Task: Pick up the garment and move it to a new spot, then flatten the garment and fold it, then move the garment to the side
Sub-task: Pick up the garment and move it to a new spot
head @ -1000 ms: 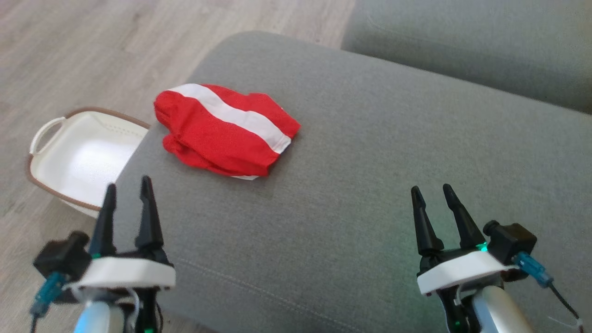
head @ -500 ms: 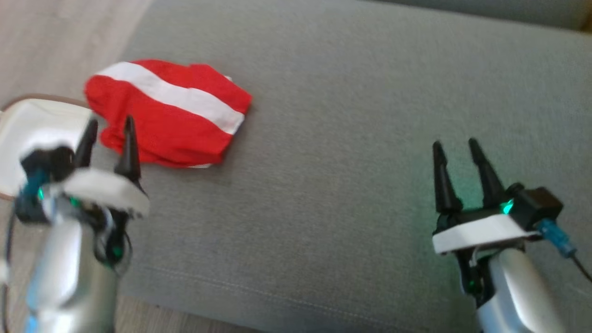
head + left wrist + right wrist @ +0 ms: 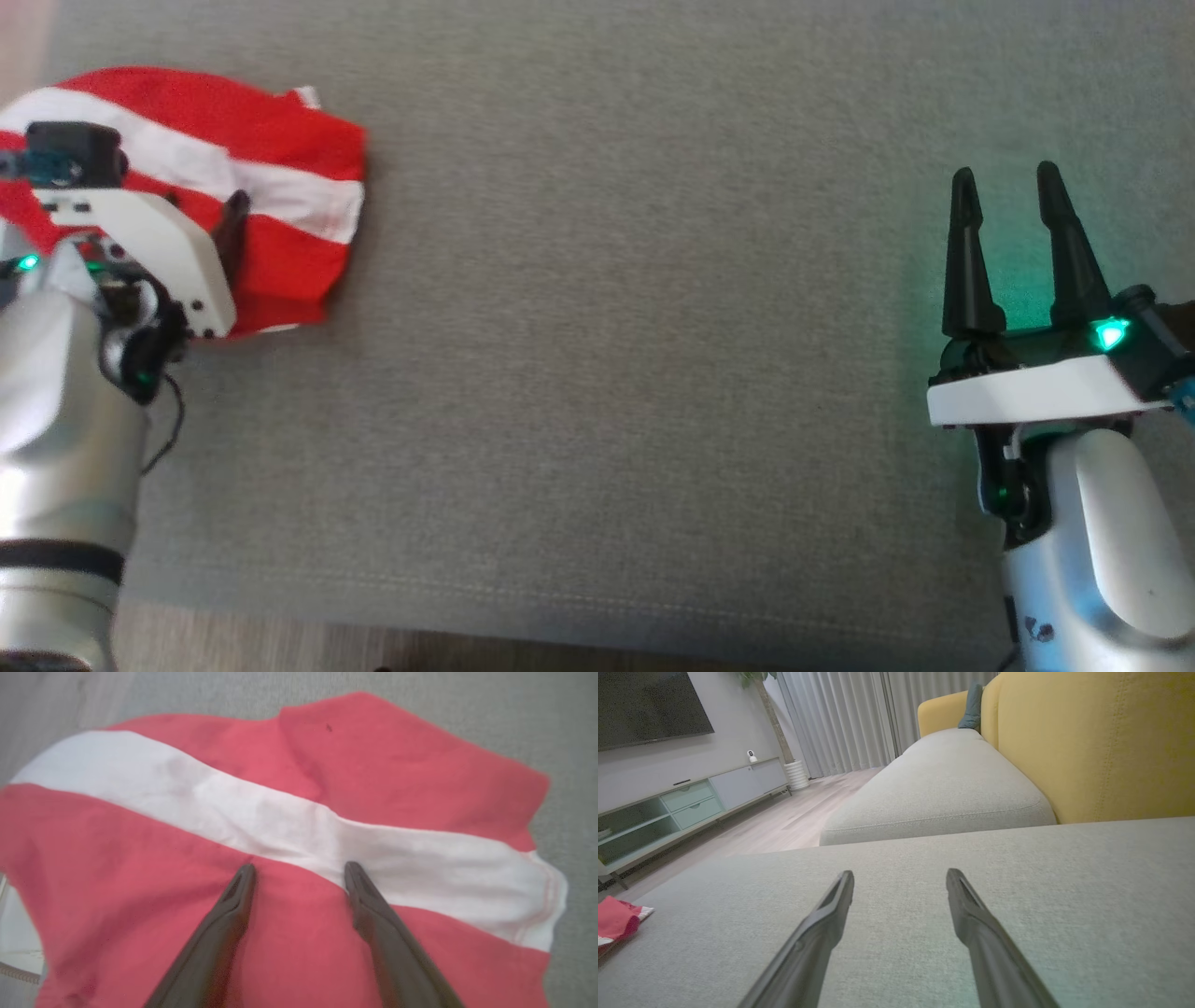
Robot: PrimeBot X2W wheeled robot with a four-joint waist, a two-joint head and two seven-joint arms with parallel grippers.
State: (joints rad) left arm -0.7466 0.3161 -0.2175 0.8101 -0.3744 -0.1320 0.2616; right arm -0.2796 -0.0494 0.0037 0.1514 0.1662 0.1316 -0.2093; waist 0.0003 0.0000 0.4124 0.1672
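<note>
Head view: grey seat cushion spans the frame. The garment, red with a broad white stripe, lies bunched at about 10 o'clock, on the cushion near its left end. The left gripper sits over the garment at 9 o'clock, wrist housing covering most of the fingers, one dark finger visible against the red cloth. Left wrist view: both fingers spread apart with nothing between them, so the pincer is released. The tips point at the lower edge of the white stripe, red cloth beneath. Cannot tell whether the tips touch the fabric or hang just above it. Cloth is rumpled, with a fold ridge running toward 12 o'clock and a hemmed white end at 3 o'clock. The right gripper is at 3 o'clock in the head view, well apart from the garment, fingers pointing to 12 o'clock, released and empty over bare cushion, a green light on its base. Right wrist view: fingers parted above the grey fabric, a corner of the garment at 8 o'clock. A second grey cushion lies at 12 o'clock, a yellow backrest at 2 o'clock, a wood floor and a low media console at 10 o'clock, and pale curtains at 11 o'clock.
</note>
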